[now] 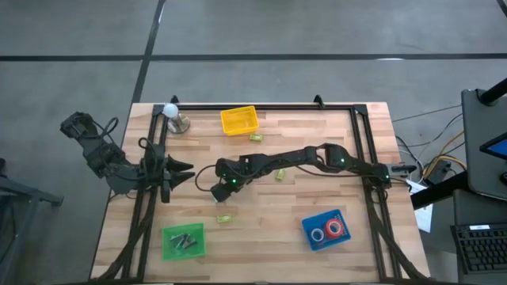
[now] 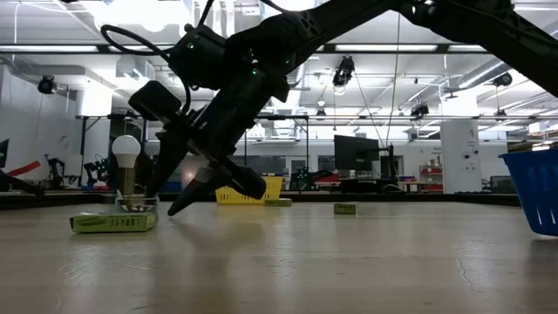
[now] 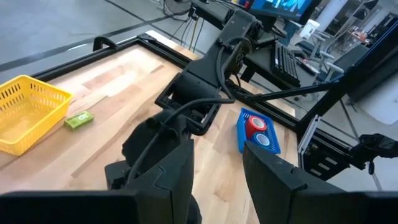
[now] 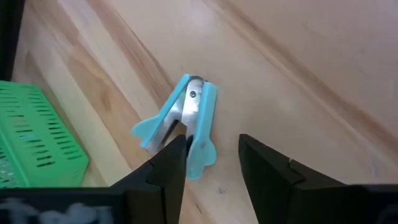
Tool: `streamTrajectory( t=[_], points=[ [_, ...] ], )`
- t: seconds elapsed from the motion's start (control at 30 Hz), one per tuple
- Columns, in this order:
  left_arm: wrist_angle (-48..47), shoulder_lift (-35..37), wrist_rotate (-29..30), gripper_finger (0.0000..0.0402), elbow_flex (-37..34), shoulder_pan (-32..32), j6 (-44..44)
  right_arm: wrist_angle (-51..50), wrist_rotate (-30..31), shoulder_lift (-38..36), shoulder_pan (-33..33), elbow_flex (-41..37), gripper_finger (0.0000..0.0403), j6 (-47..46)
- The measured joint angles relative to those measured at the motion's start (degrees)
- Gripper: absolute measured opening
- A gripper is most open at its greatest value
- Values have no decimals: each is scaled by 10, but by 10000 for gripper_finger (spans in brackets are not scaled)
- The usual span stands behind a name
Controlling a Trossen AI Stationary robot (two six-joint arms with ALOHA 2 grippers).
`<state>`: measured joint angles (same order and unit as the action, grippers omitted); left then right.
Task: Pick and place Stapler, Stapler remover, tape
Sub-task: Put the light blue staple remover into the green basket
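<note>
Near the table's (image 1: pixel 261 237) front right, a blue tray (image 1: pixel 325 230) holds tape rolls (image 1: pixel 332 230); the green tray (image 1: pixel 183 241) holds dark staplers. Right fingers (image 4: pixel 214 163) hover parted over the blue staple remover (image 4: pixel 186 121). Left fingers (image 3: pixel 217 168) parted, empty.

No text, label, brand or number can be read anywhere in these views. The distant monitors show only unreadable patches.

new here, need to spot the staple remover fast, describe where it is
Start at the green basket at the table's front left. Just beside it on bare wood lies the staple remover, under the right end effector. It alone is light blue, with winged handles and metal jaws.
</note>
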<state>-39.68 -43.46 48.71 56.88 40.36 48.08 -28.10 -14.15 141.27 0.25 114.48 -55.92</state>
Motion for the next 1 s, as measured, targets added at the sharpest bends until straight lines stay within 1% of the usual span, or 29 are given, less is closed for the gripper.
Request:
streamTrajectory(
  t=[0.2,0.3,0.47,0.63,0.8,0.87,1.0],
  points=[
    [-2,0,0,140,0,0,-2,0,-2,0,6,-2,136,7],
    [-3,0,0,140,0,0,-2,2,-7,0,7,-7,128,5],
    [-3,0,0,140,0,0,-3,3,-9,-1,5,-10,88,6],
    [-10,0,0,140,0,0,-3,2,-14,-2,5,-9,20,25],
    [-15,0,-1,140,0,0,-2,-5,-13,-2,5,5,10,36],
    [-16,0,-17,140,0,0,-1,-7,-13,-2,5,16,9,41],
    [-27,0,-87,140,0,0,9,-4,-19,-3,6,54,8,54]
  ],
)
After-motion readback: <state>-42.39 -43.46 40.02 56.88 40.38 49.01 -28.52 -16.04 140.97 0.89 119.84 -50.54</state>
